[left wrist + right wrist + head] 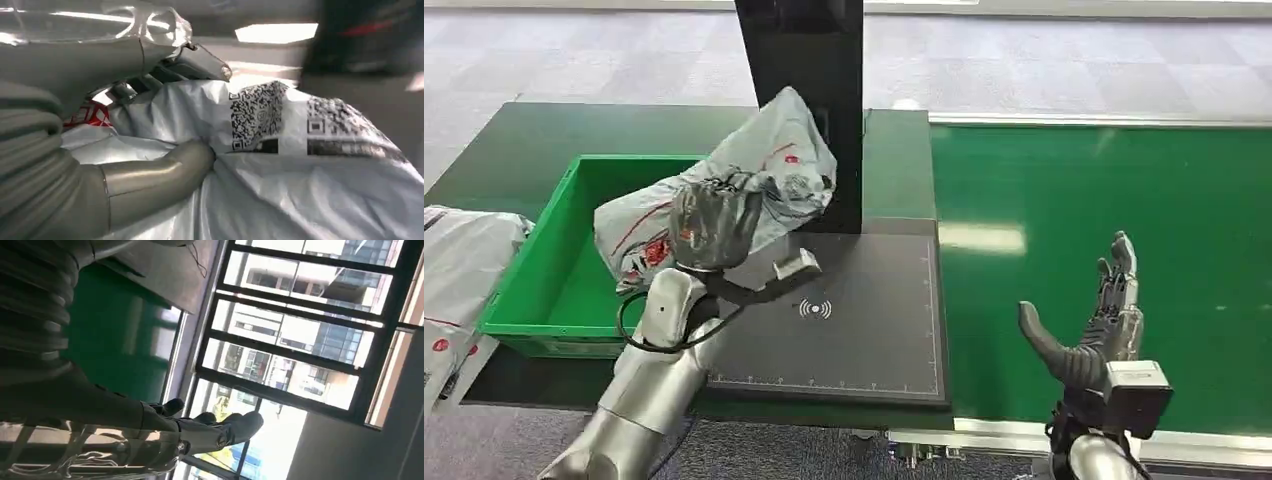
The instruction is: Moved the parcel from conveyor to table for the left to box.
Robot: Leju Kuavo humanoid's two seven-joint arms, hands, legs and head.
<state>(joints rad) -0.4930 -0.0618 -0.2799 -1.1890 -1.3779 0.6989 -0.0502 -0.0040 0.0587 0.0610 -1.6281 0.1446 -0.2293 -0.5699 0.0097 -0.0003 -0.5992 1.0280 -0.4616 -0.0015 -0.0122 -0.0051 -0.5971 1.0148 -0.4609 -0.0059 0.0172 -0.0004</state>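
Note:
A grey plastic parcel (pixel 754 170) with red markings hangs over the right rim of the green bin (pixel 564 265), lifted off the dark scale pad (pixel 864 310). My left hand (pixel 714 225) grips it from the near side. In the left wrist view my thumb (pixel 160 175) and fingers (pixel 195 62) clamp the parcel (pixel 300 165), whose QR labels face the camera. My right hand (pixel 1099 320) stands upright and open over the green conveyor (pixel 1104 200), holding nothing; its fingers (pixel 220 427) are spread against a window.
A black post (pixel 809 110) rises right behind the parcel. Another grey parcel (pixel 459 270) lies left of the bin, on the table. The conveyor belt stretches to the right.

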